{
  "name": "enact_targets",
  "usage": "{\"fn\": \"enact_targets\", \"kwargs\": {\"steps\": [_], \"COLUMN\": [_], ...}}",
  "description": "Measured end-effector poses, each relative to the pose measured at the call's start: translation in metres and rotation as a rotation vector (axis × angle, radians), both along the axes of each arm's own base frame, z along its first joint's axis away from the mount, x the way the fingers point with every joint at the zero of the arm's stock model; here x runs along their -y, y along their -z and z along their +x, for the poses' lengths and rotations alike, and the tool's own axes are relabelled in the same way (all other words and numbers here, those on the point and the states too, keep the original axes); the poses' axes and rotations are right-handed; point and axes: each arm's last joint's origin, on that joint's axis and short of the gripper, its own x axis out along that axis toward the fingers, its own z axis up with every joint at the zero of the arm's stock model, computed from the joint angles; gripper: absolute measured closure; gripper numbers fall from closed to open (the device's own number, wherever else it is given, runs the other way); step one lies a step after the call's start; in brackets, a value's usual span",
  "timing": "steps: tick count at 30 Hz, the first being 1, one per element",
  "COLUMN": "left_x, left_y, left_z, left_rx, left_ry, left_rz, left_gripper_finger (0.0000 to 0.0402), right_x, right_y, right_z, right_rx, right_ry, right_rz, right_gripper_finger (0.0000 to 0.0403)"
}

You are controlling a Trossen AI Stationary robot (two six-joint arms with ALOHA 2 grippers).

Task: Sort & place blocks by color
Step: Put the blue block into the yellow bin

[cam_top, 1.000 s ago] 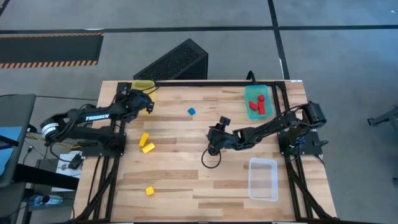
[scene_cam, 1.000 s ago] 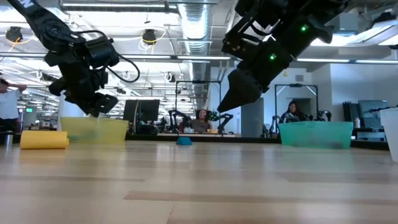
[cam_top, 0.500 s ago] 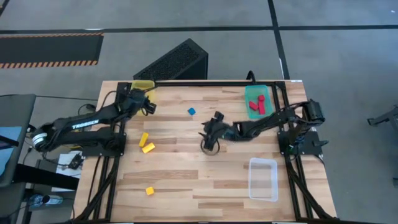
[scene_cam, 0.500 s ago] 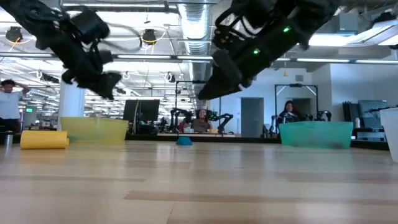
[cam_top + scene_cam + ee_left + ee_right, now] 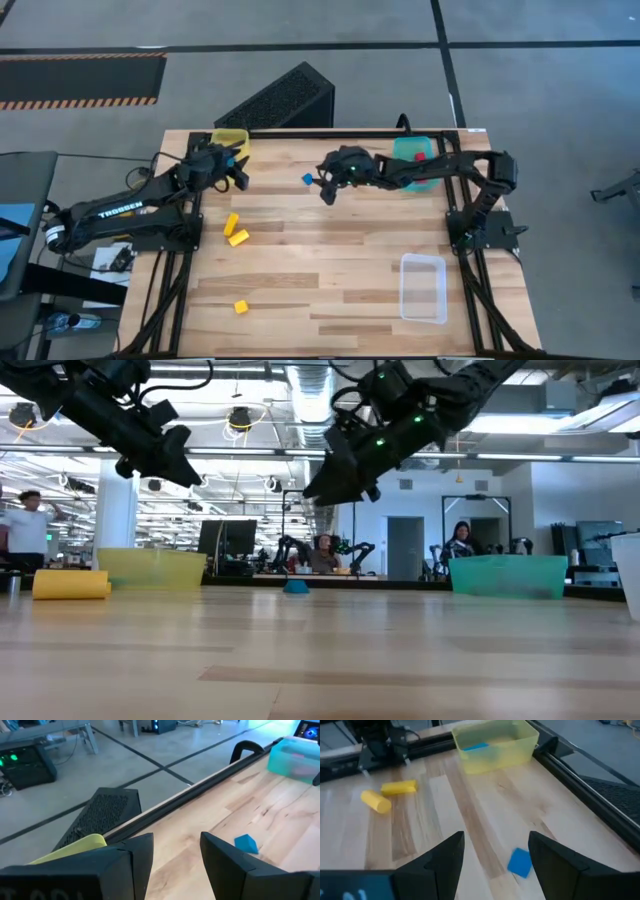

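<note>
left gripper (image 5: 236, 170): raised above the table's far left corner, just beside the translucent yellow plastic bin (image 5: 229, 138); fingers (image 5: 141, 855) spread apart, nothing between them.
right gripper (image 5: 325, 188): reaches across from the right side, hanging in the air just beside the small blue plastic block (image 5: 308, 179); fingers (image 5: 445, 855) parted and empty.
small blue plastic block: lies alone on the pale wooden table (image 5: 330, 280) near the far edge, between the two grippers; touched by neither.
yellow blocks: two short yellow bars (image 5: 234, 229) lie close together on the left half; a small yellow cube (image 5: 241, 307) sits nearer the front left, well apart from them.
translucent yellow plastic bin: something blue shows inside it in the right wrist view.
teal plastic bin (image 5: 412, 150): far right corner, partly covered by the right arm; red pieces (image 5: 422, 158) show inside.
clear plastic bin (image 5: 423, 288): front right.
</note>
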Motion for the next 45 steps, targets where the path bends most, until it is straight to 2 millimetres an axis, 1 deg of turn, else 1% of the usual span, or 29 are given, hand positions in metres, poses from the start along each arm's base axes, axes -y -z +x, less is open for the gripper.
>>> {"fn": "enact_targets", "kwargs": {"steps": [3, 5, 7, 9, 12, 14, 18, 23, 25, 26, 30, 34, 42, 45], "left_x": [0.0, 0.0, 0.001, 0.001, 0.003, 0.003, 0.002, 0.002, 0.002, 0.002, 0.003, 0.004, 0.005, 0.005], "left_y": [0.0, 0.0, -0.001, -0.001, 0.001, 0.002, 0.0, -0.001, 0.0, -0.001, -0.002, -0.005, -0.007, -0.007], "left_z": [0.0, 0.0, 0.0, 0.0, 0.0, 0.0, 0.0, 0.001, 0.0, 0.0, -0.001, -0.002, -0.005, -0.005], "left_rx": [0.008, 0.015, 0.03, 0.039, 0.028, 0.02, 0.031, 0.02, 0.014, 0.019, 0.022, 0.037, 0.053, 0.051], "left_ry": [-0.002, -0.004, -0.007, -0.002, 0.019, 0.02, 0.012, 0.009, 0.002, 0.0, 0.012, 0.02, 0.022, 0.022], "left_rz": [-0.005, -0.01, -0.017, -0.028, -0.043, -0.046, -0.034, -0.011, -0.01, -0.005, 0.004, 0.017, 0.025, 0.024], "left_gripper_finger": [0.0248, 0.0248, 0.0248, 0.0248, 0.0248, 0.0248, 0.0248, 0.0248, 0.0248, 0.0248, 0.0248, 0.0248, 0.0248, 0.0248], "right_x": [0.004, 0.008, 0.011, 0.014, 0.02, 0.024, 0.028, 0.035, 0.036, 0.038, 0.038, 0.037, 0.035, 0.034], "right_y": [0.007, 0.012, 0.021, 0.033, 0.042, 0.045, 0.057, 0.059, 0.061, 0.061, 0.058, 0.059, 0.061, 0.063], "right_z": [0.009, 0.021, 0.032, 0.04, 0.053, 0.062, 0.075, 0.092, 0.092, 0.096, 0.098, 0.097, 0.094, 0.09], "right_rx": [-0.024, -0.025, -0.075, -0.16, -0.212, -0.219, -0.327, -0.396, -0.452, -0.439, -0.447, -0.477, -0.587, -0.659], "right_ry": [0.042, 0.065, 0.092, 0.129, 0.165, 0.172, 0.172, 0.212, 0.232, 0.242, 0.252, 0.256, 0.058, -0.034], "right_rz": [0.072, 0.085, 0.085, 0.096, 0.137, 0.164, 0.194, 0.21, 0.214, 0.208, 0.221, 0.219, 0.112, 0.076], "right_gripper_finger": [0.0157, 0.0158, 0.0158, 0.0158, 0.0158, 0.0158, 0.0158, 0.0158, 0.0158, 0.0158, 0.0158, 0.0158, 0.0159, 0.0159]}}
